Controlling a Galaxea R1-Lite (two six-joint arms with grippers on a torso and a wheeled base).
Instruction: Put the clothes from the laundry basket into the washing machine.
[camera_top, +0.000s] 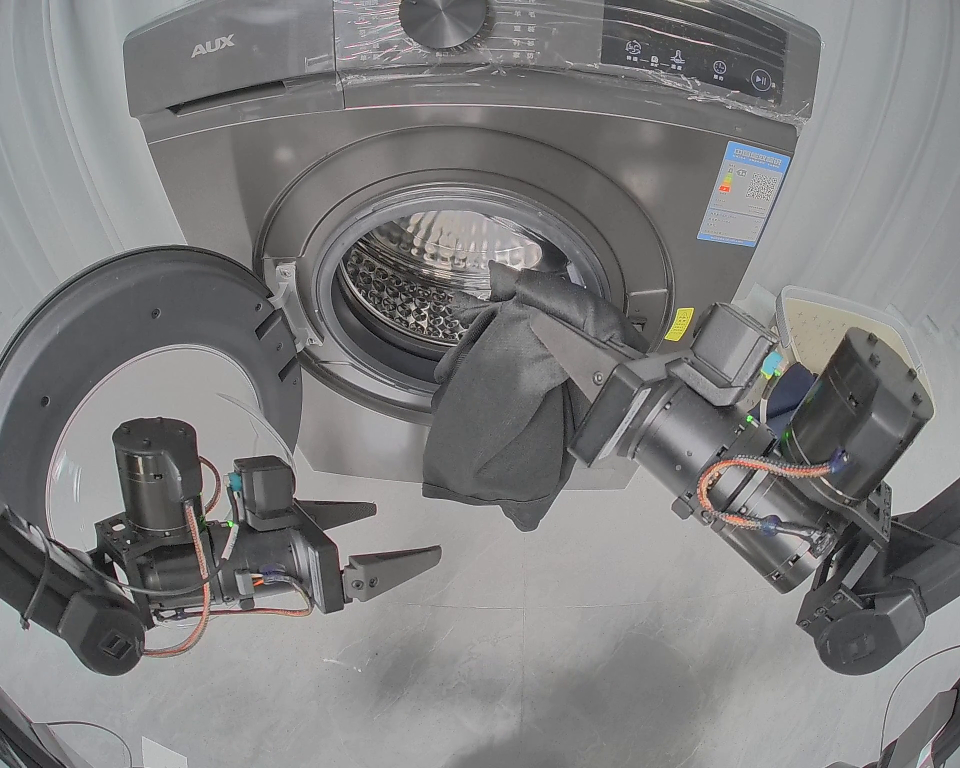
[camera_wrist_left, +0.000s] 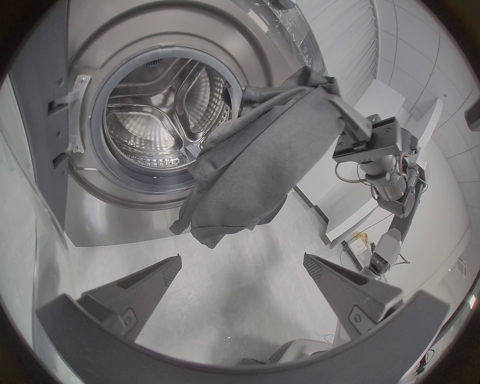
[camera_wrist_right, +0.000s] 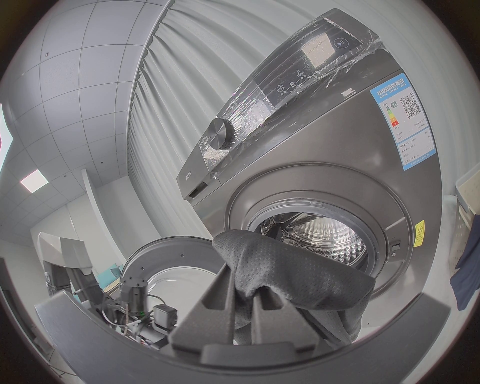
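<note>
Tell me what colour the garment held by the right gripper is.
Dark grey, nearly black, plain. The garment in the right gripper shows best in the head view.

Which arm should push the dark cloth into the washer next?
The right. The right hand is shut on the dark cloth, held right at the open drum. The left hand is open and empty, lower down by the door.

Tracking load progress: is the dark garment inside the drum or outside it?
Mostly outside: the dark garment hangs from the right gripper in front of the drum opening, draping below the rim.
</note>
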